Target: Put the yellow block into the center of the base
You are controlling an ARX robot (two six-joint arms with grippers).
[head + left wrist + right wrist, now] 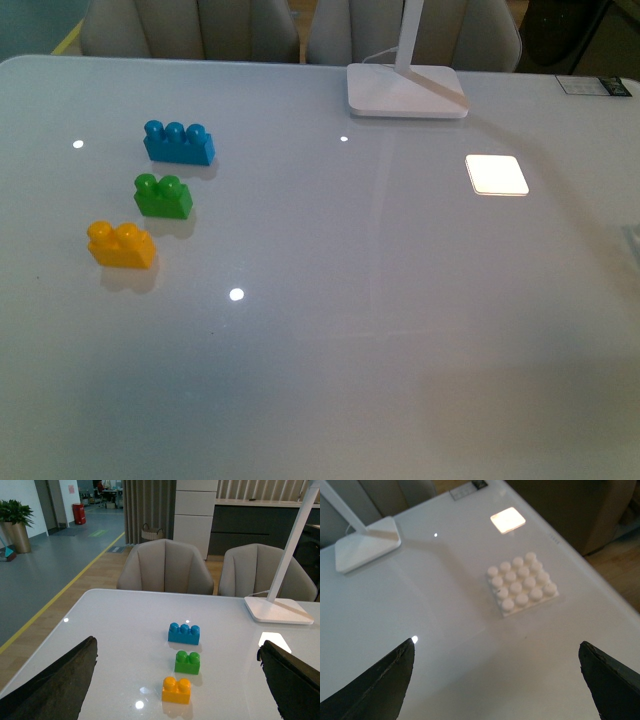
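The yellow block (122,245) sits upright on the white table at the left, nearest me in a row of three bricks. It also shows in the left wrist view (176,690), straight ahead between the spread fingers. My left gripper (177,680) is open and empty, above the table, short of the block. The base (522,583), a white square plate with a 4x4 grid of studs, shows only in the right wrist view, flat on the table near its edge. My right gripper (495,680) is open and empty, short of the base. Neither gripper shows in the front view.
A green brick (164,196) and a blue three-stud brick (178,143) stand behind the yellow block. A white lamp foot (406,90) stands at the back, and a glowing white patch (496,174) lies to its right. Chairs stand beyond the far edge.
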